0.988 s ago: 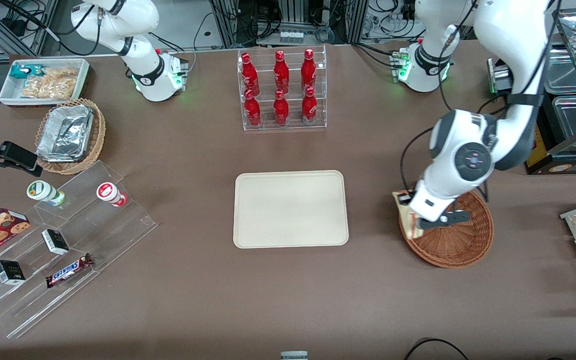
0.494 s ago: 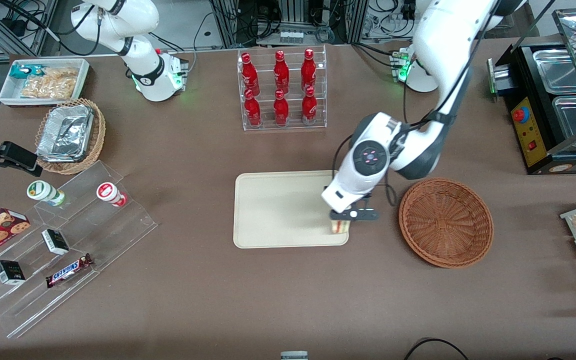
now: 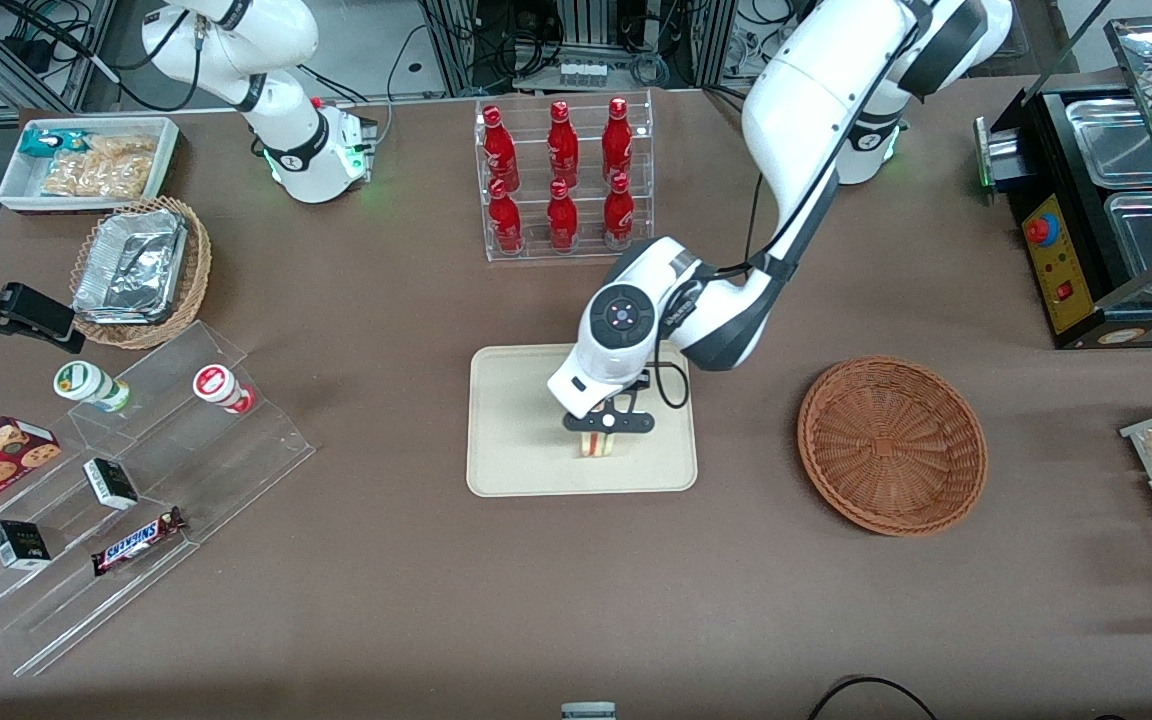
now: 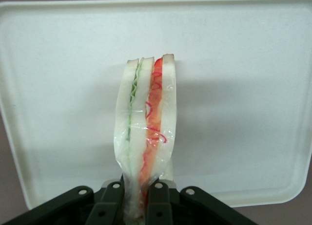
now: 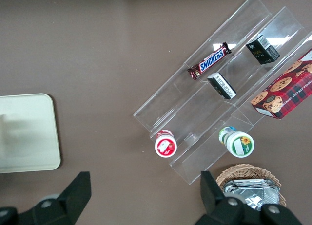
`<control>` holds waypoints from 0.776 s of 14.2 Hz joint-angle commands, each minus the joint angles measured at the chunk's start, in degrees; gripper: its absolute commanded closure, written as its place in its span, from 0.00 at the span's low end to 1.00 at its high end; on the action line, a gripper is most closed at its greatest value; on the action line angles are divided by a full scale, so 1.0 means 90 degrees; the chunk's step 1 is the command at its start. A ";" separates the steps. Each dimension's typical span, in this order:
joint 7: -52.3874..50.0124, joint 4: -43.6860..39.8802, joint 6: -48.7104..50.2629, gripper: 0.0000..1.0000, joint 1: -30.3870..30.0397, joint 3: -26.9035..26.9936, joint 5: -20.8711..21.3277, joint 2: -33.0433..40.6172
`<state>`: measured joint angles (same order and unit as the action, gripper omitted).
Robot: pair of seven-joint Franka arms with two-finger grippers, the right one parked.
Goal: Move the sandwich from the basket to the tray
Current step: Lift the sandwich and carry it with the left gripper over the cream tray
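bench (image 3: 386, 600): brown, 1 tray (image 3: 516, 400), 2 baskets (image 3: 891, 445), 6 red bottles (image 3: 562, 172)
pincer (image 3: 604, 432): over tray, clamped on 1 sandwich (image 4: 146, 132)

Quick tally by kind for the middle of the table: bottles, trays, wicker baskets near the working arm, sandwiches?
Red bottles: 6, in the clear rack
Tray: 1
Basket: 1, nothing in it
Sandwich: 1, held by the claw above the tray
Total: 9
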<state>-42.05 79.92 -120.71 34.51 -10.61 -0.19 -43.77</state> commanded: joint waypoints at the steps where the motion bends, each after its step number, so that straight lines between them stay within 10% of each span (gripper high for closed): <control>1: -0.0425 -0.0657 0.0297 0.99 0.0140 0.0056 0.0109 -0.0429; 4: -0.0670 -0.0658 0.0268 0.80 0.0140 0.0056 0.0129 -0.0449; 5: -0.0709 -0.0658 0.0268 0.51 0.0140 0.0056 0.0110 -0.0440; 6: -0.0786 -0.0638 0.0258 0.01 0.0121 0.0056 0.0042 -0.0420; 11: -0.0719 -0.0580 0.0832 0.00 -0.0005 0.0115 0.0139 0.0135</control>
<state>-47.95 74.16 -117.08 35.07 -10.27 0.27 -46.26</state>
